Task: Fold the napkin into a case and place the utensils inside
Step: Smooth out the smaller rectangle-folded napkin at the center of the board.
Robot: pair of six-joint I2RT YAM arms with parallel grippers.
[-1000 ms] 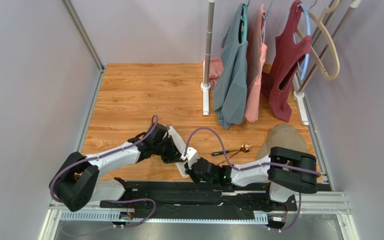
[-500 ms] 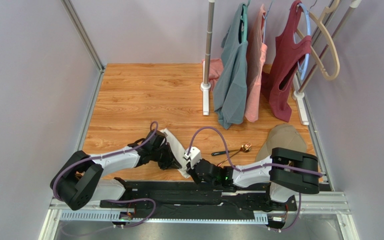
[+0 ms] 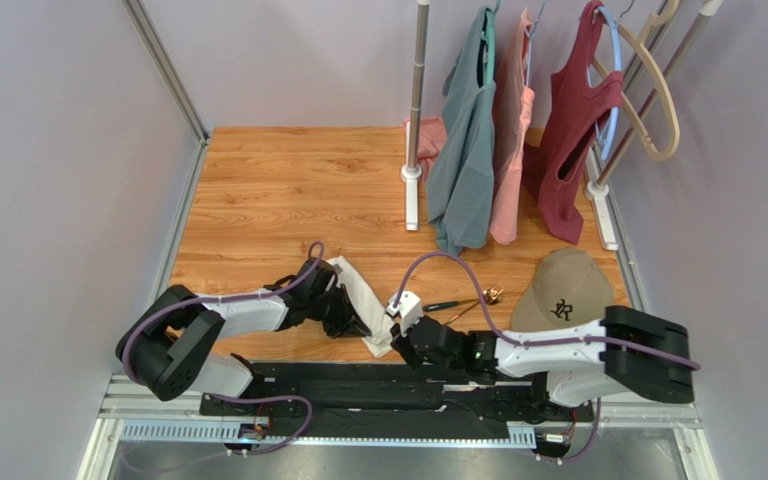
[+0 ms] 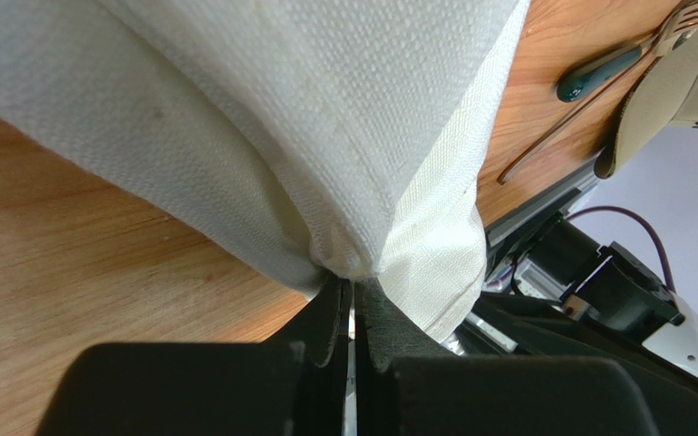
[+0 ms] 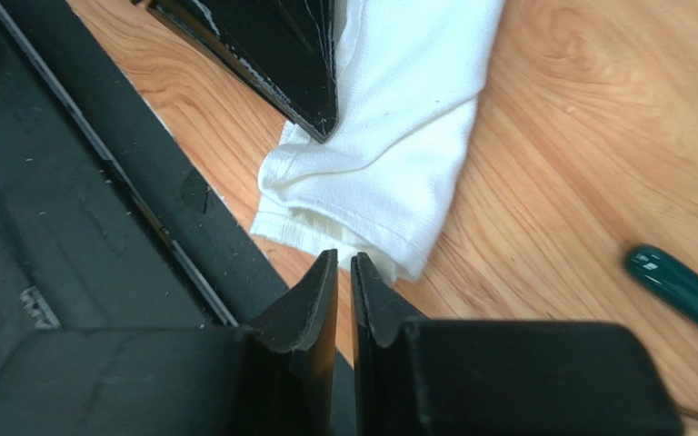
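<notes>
Right of the napkin (image 3: 363,296) — utensils (image 3: 450,304) lie outside it.

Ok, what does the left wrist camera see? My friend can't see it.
The left tool pinches a fold of the white napkin over the wooden table. At the top right lie a green-handled utensil and a tan cap.

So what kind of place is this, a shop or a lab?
Probably a robot test cell: a left arm and right arm bolted at the edge of a table, plain grey panels around it, and props like a rack, cap and napkin.
</notes>
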